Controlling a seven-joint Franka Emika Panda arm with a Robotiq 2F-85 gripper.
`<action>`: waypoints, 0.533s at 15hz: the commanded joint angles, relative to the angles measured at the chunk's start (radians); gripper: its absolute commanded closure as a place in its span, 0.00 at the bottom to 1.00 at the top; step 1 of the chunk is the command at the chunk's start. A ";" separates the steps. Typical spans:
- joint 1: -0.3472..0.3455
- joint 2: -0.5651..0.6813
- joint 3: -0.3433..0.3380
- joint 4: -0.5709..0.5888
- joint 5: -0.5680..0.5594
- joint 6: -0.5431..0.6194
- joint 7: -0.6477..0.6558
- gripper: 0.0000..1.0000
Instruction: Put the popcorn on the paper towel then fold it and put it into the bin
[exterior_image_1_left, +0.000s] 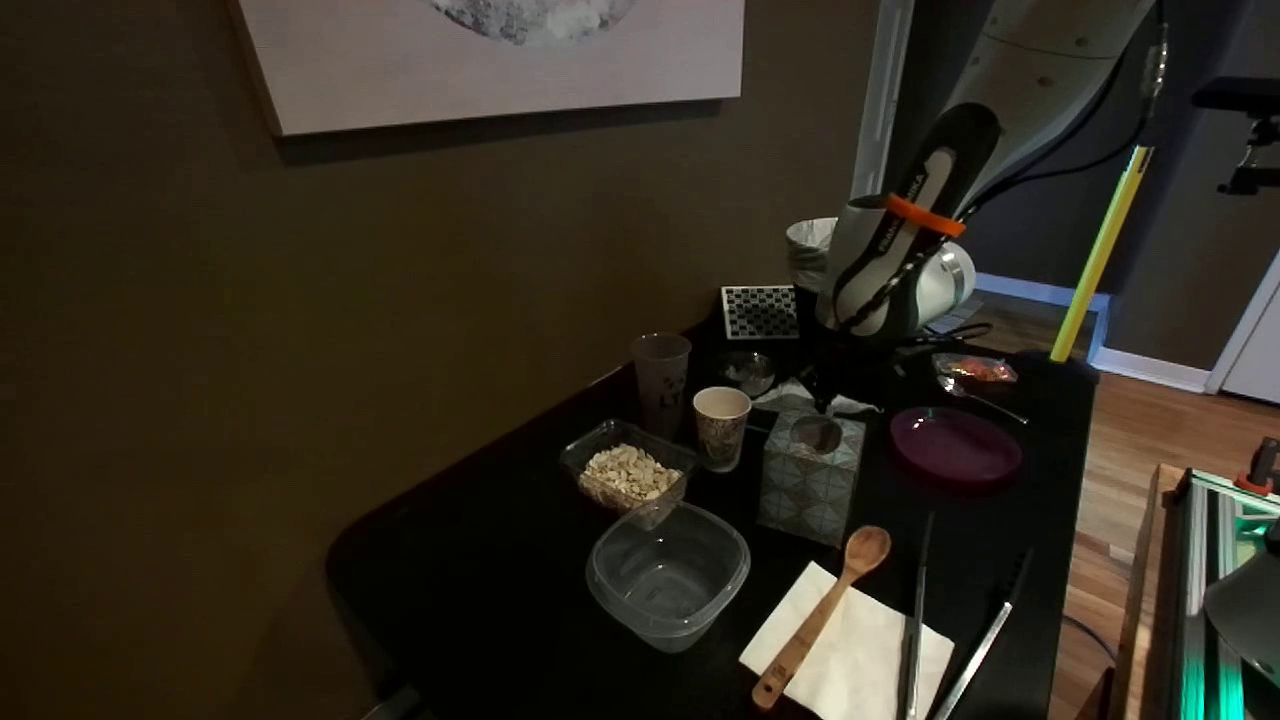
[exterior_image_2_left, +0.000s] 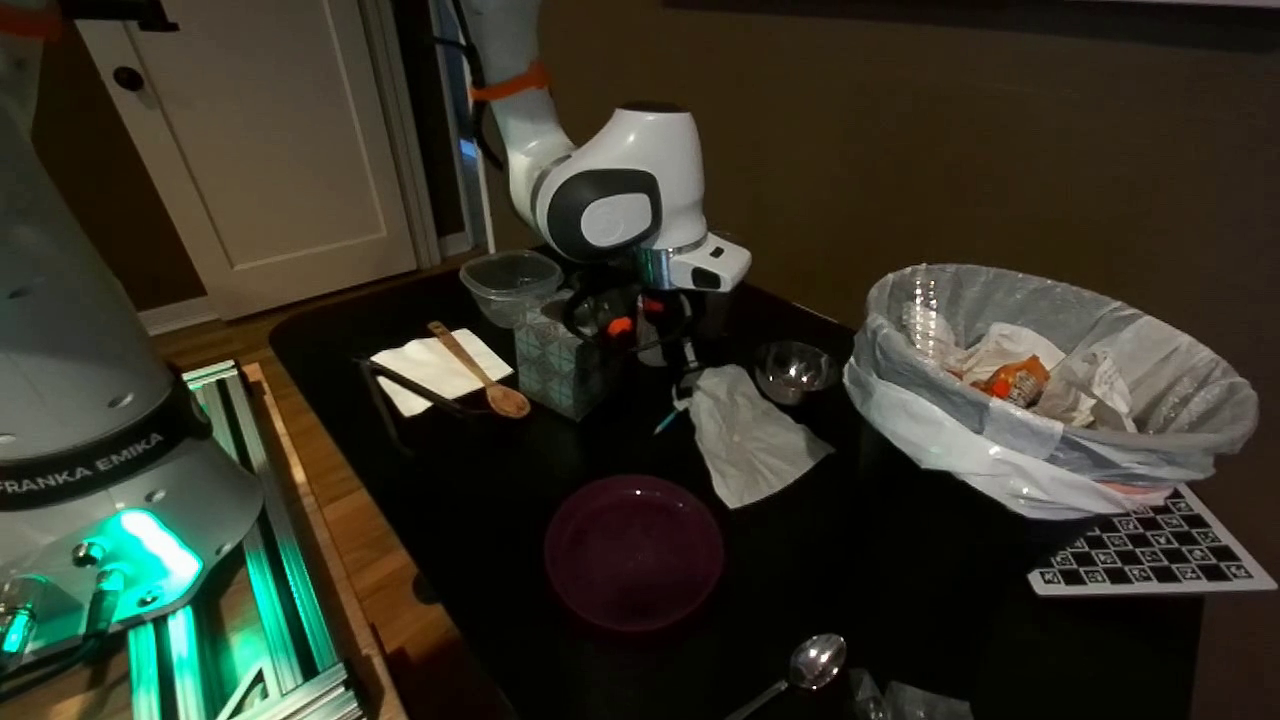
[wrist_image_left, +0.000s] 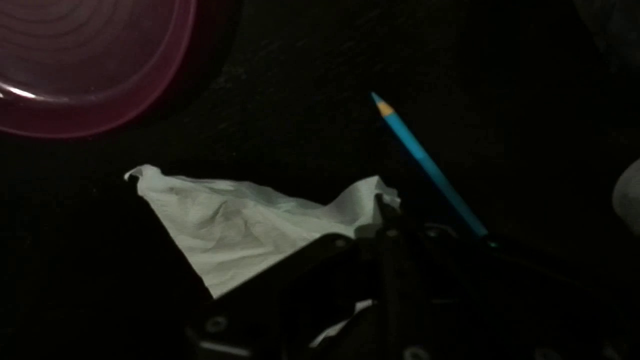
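One white tissue (wrist_image_left: 245, 230) is pinched in my closed tool (wrist_image_left: 386, 214), low in the wrist view, with popcorn (exterior_image_1_left: 628, 474) in a tub (exterior_image_1_left: 681, 482) mid-frame in an exterior view.

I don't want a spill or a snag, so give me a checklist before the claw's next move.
1. Claw grip: ok; shut on the crumpled white sheet.
2. Blue pencil clear of the claw: cannot tell; the claw hides its far end.
3. Paper towel uncovered: not ok; wooden spoon lies across it.
4. Popcorn on the paper towel: not ok; in its clear tub.
5. Bin open: ok; it holds litter.
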 joint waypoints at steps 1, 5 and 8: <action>0.056 -0.025 -0.074 0.007 -0.043 -0.035 0.026 1.00; 0.099 0.013 -0.157 0.030 -0.081 0.004 0.051 1.00; 0.103 0.041 -0.171 0.039 -0.087 0.030 0.055 1.00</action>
